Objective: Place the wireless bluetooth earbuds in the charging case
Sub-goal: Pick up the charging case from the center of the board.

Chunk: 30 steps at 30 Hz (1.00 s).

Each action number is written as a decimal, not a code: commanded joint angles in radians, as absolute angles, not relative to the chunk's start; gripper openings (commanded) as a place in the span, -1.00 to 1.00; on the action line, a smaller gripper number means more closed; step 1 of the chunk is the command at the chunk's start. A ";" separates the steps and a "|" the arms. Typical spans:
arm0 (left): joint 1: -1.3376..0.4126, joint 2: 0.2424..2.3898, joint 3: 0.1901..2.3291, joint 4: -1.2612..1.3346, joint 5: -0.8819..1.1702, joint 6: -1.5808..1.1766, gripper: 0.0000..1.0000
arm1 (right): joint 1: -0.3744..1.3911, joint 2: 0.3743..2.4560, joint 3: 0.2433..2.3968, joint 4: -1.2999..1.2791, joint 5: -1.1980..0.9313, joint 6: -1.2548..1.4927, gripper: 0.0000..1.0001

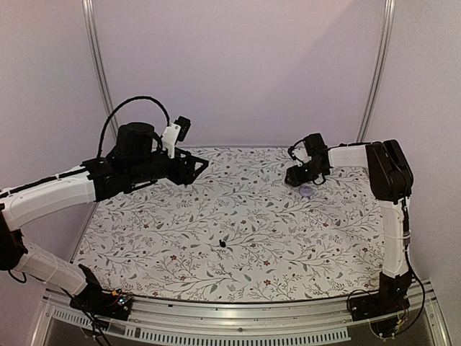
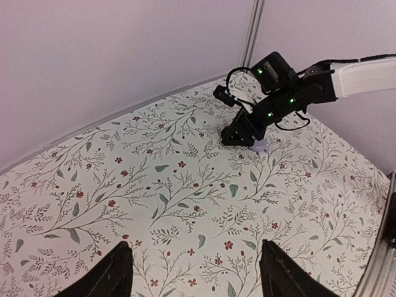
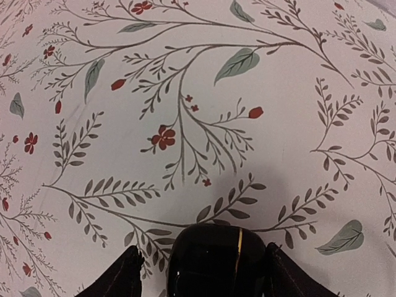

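A white cloth printed with grey leaf sprigs and small red flowers (image 1: 238,216) covers the table. The left arm, white-shelled with black joints (image 1: 57,194), reaches in from the left of the overhead frame. The right arm of the same make (image 1: 389,209) stands along the right edge and bends toward the upper right of the cloth.

The left gripper (image 2: 197,244) hangs above the cloth, its black fingers (image 2: 117,272) spread wide with nothing between them.

The right gripper (image 2: 240,138) is low on the cloth and brackets the glossy black rounded charging case (image 3: 213,263). Whether it presses on the case, I cannot tell. A pale lavender part (image 2: 258,146) shows just beside its tips.

One tiny black earbud (image 1: 222,244) lies alone at lower centre, well apart from both grippers.
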<state>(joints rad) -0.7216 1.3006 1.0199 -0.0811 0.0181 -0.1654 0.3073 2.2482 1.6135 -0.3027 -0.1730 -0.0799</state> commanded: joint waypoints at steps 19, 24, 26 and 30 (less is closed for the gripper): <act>-0.629 1.272 0.956 -0.095 0.150 -0.276 0.33 | 0.459 2.120 1.477 -0.235 -0.127 -0.220 -0.38; -0.550 1.259 0.899 -0.091 0.293 -0.361 0.28 | 0.564 1.975 1.369 -0.168 -0.147 -0.283 -0.39; -0.522 1.254 0.875 -0.083 0.355 -0.385 0.24 | 0.614 1.918 1.316 -0.135 -0.151 -0.311 -0.39; -0.505 1.284 0.857 -0.085 0.467 -0.404 0.19 | 0.716 1.805 1.225 -0.078 -0.173 -0.350 -0.39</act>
<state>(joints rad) -0.5251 1.2785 0.8745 -0.0944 0.3069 -0.3561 0.6392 1.9221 1.2922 -0.1761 -0.1390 -0.2871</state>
